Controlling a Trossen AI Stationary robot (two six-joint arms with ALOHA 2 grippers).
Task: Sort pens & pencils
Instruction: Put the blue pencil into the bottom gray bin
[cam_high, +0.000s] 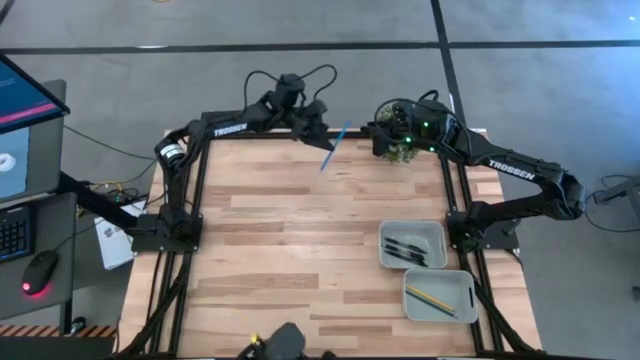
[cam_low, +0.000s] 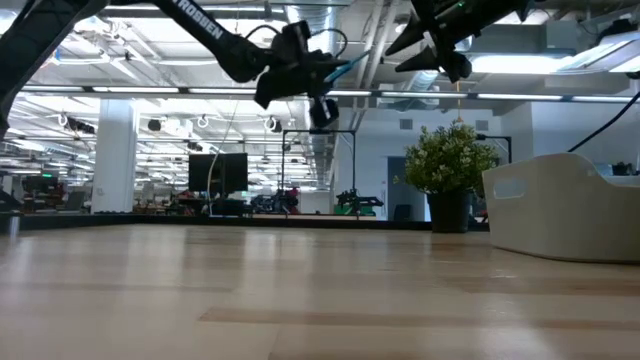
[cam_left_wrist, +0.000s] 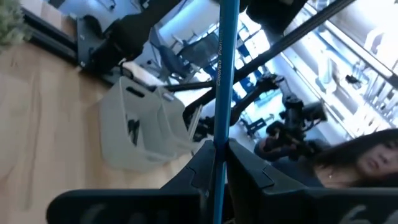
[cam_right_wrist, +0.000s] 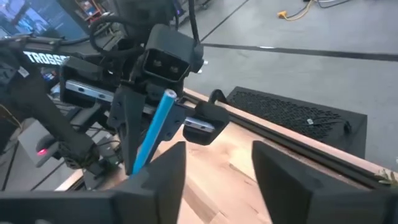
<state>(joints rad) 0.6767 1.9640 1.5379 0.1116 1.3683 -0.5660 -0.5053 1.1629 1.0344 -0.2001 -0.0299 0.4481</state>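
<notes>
My left gripper (cam_high: 318, 128) is high above the table's far edge, shut on a blue pencil (cam_high: 335, 148). The pencil also shows in the right wrist view (cam_right_wrist: 152, 134). Just to its right, my right gripper (cam_high: 381, 136) faces it with open fingers (cam_right_wrist: 163, 180) and nothing between them. At the table's right, black pens (cam_high: 405, 250) lie in a grey tray (cam_high: 433, 231). A yellow pencil (cam_high: 432, 298) lies in a second grey tray (cam_high: 467, 286) nearer the front. My left gripper pinches the blue pencil's shaft (cam_left_wrist: 218, 140) between its two fingers. A long stretch of the pencil (cam_left_wrist: 226, 56) runs out beyond the fingertips. The pencil is lifted clear, high above the table, and slants from the far edge toward the near side.
A small potted plant (cam_high: 402, 152) stands at the far right edge, under my right arm. A person (cam_left_wrist: 367, 162) shows at the table's near side. A monitor and keyboard (cam_high: 15, 140) are off the table's left. The wooden top (cam_high: 290, 250) is bare left of the trays.
</notes>
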